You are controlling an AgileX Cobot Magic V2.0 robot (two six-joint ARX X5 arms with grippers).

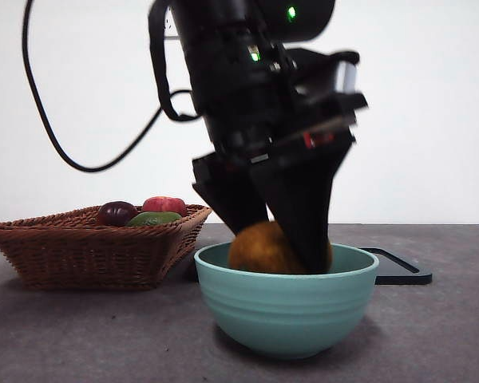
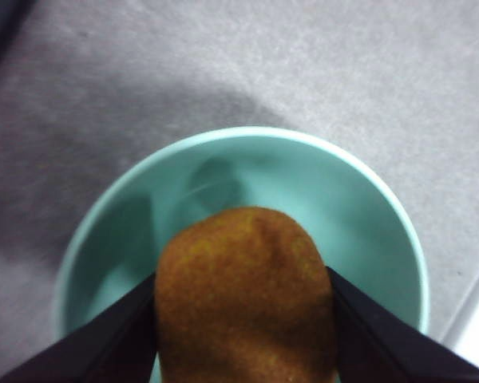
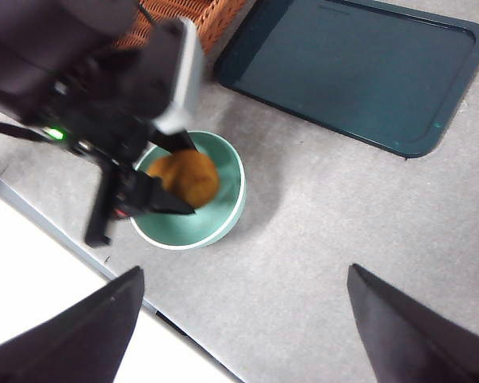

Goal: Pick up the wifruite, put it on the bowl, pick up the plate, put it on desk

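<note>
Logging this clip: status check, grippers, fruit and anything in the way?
Left gripper shut on brown fruit, down in the bowl. Right gripper open, hanging high, empty. Basket and tray stand apart from bowl.

Plain white wall [image 1: 431, 104] behind; even light.

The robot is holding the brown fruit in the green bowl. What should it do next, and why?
Probably open the left gripper and let go. The brown fruit already sits low inside the bowl, still squeezed between the jaws.
</note>
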